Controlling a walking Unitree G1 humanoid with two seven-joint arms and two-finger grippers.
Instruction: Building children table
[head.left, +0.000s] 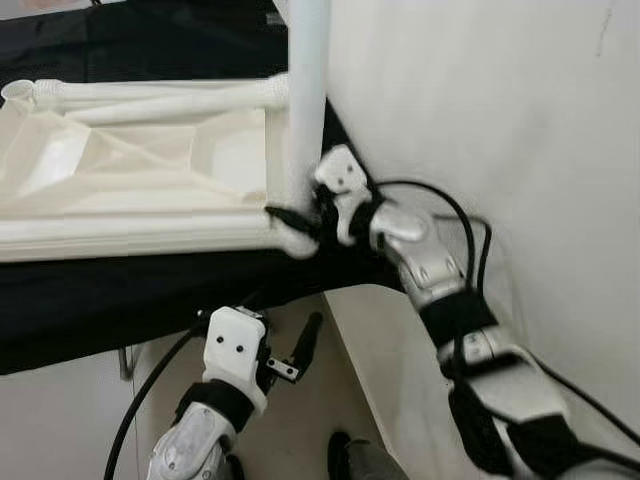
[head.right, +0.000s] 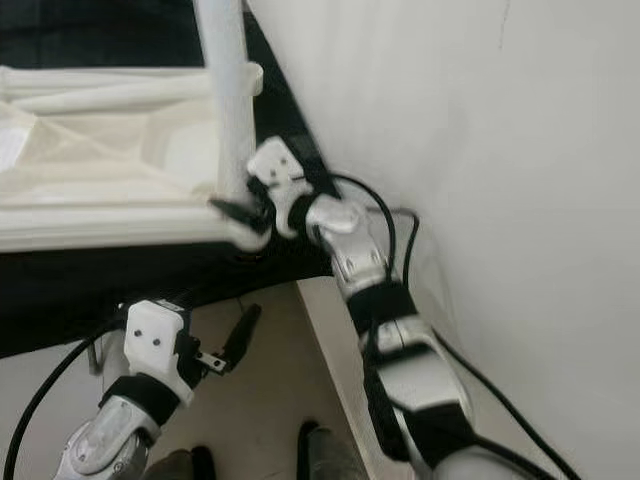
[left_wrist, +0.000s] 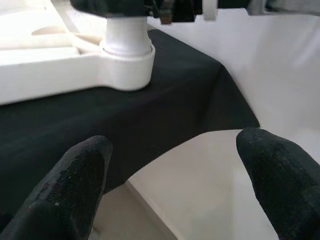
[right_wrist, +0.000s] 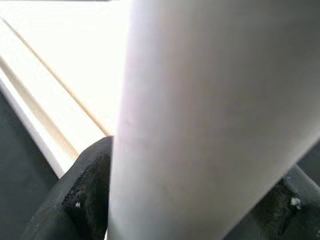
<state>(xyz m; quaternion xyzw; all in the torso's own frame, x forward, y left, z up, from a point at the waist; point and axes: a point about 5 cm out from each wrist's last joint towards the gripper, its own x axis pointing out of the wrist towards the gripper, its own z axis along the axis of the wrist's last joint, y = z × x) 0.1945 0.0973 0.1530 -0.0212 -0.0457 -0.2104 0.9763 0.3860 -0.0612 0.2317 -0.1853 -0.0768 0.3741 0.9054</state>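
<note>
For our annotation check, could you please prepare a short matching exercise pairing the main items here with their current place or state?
Items:
1. right end effector
2. left end effector
3. upright table leg
4. spare table legs

States:
A. lying flat on the upturned tabletop
B. open, below the black cloth's edge
C. standing in the tabletop's corner socket
D. shut around the leg's base

Pairs: 1-D, 2-B, 3-C, 4-A

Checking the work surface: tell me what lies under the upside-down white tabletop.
A black cloth lies under the white tabletop, spreading past its near edge and corner. What the cloth covers is hidden. The right tool grips the upright leg at that corner.
</note>
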